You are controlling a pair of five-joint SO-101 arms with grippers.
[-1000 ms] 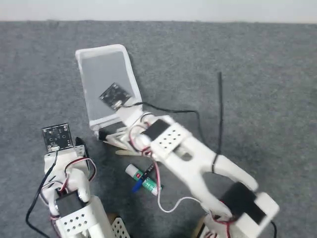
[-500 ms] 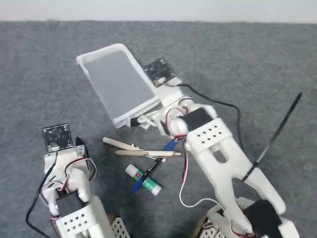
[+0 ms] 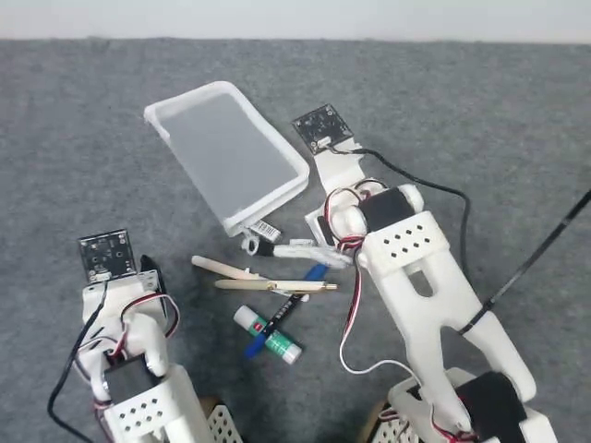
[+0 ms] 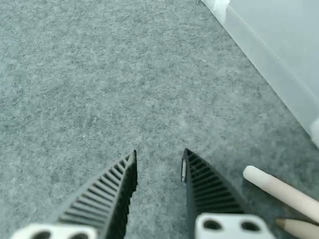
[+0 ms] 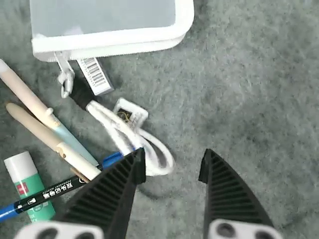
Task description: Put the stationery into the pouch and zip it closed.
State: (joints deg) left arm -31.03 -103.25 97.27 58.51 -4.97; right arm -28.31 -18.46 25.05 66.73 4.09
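The translucent pouch [image 3: 226,152] with a white zip edge lies flat and slanted at the back left. Its zip pull [image 5: 65,79] and a barcode tag [image 5: 94,74] hang at its near corner. My right gripper [image 5: 172,162] stands open above a white strap [image 5: 129,134], just off that corner, holding nothing. Two beige pens [image 3: 277,286], a green-and-white glue stick [image 3: 268,334] and a black-and-blue marker [image 3: 274,323] lie in a loose pile in front of the pouch. My left gripper [image 4: 159,164] is open over bare carpet, with a beige pen [image 4: 284,191] beside it.
Grey carpet covers the whole table. The right arm [image 3: 416,277] and its cable stretch over the right side. The left arm [image 3: 125,341] stands at the front left. A thin black rod [image 3: 545,249] pokes in at the right edge.
The right arm swung to the right and turned the pouch with it, then drew back off its corner. The pens are now uncovered. The left arm has stayed put.
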